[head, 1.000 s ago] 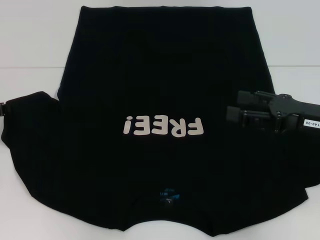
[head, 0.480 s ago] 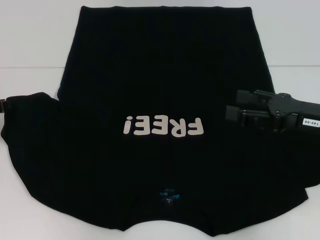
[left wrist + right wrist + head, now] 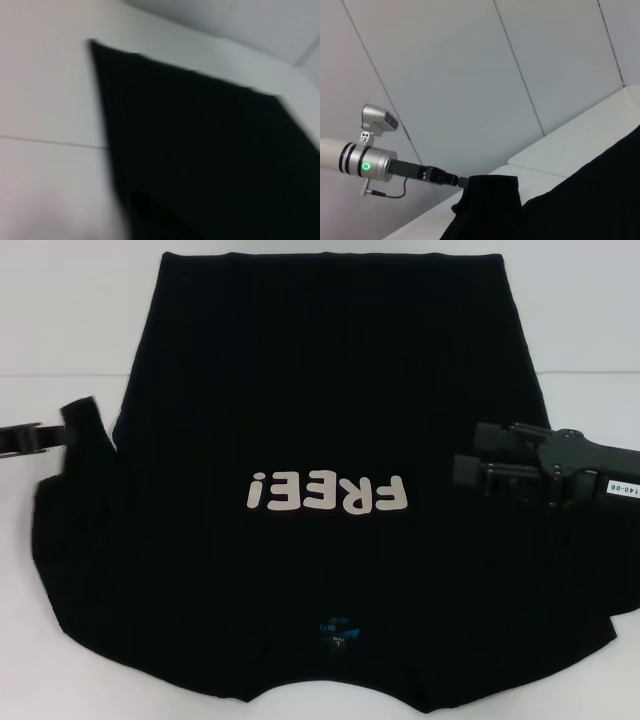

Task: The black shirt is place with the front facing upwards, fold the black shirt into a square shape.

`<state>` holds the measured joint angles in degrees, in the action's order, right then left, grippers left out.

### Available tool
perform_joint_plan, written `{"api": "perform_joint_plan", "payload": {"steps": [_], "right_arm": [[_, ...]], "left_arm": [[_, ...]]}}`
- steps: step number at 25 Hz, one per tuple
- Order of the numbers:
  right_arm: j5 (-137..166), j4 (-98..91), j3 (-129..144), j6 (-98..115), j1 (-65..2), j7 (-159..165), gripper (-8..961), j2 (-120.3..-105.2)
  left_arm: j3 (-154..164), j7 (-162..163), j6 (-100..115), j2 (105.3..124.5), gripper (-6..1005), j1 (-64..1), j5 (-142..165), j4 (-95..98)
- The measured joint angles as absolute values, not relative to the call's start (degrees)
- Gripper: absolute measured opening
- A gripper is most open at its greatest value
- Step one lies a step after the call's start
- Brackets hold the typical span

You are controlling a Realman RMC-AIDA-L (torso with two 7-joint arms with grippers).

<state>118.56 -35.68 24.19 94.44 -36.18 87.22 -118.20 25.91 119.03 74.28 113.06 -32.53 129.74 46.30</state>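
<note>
since a second ago the left gripper, pinching the shirt's sleeve, has lifted it inward (first fold begun, rest left); right gripper hovers spread.

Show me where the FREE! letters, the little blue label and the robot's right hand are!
FREE! letters (image 3: 327,494), head view, middle of the word.
blue neck label (image 3: 336,631), head view, its centre.
right gripper (image 3: 468,453), head view, between its fingertips.

My left gripper sits at the left edge of the head frame, pinched shut on a lifted fold of the black shirt. My right gripper hangs at the right edge, fingers pointing left, with a gap between them, holding nothing.
</note>
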Motion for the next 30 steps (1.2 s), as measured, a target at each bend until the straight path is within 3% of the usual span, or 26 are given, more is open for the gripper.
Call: {"api": "perform_joint_plan", "payload": {"steps": [2,11,15,19,22,25,30], "right_arm": [[118.57,-35.68,24.21,94.47,-36.04,87.06,909,-118.2],[118.59,-35.59,24.26,94.46,-35.7,86.92,909,-118.19],[118.58,-35.59,23.91,94.58,-35.69,87.27,908,-117.82],[117.8,-35.51,23.29,94.16,-35.56,88.98,908,-116.77],[117.52,-35.44,22.11,93.23,-35.4,91.98,908,-115.23],[117.54,-35.44,21.13,91.61,-35.08,99.97,908,-112.57],[122.86,-35.55,21.49,90.05,-34.14,118.02,908,-106.96]], "left_arm": [[26.1,119.04,75.93,113.98,148,-32.89,128.7,46.41],[28.83,116.32,75.44,121.67,172,-35.58,127.72,46.2],[29.35,113.91,76.28,122.84,182,-35.9,124.52,45.16],[29.69,109.65,81.74,122.79,192,-36.21,119.87,42.26],[29.71,107.18,84.27,122.6,271,-36.21,117.62,40.97],[29.62,100.81,87.94,122.39,385,-35.54,113.16,39.07],[30.58,86.04,96.25,122.54,587,-35.83,110.84,34.02]]}}
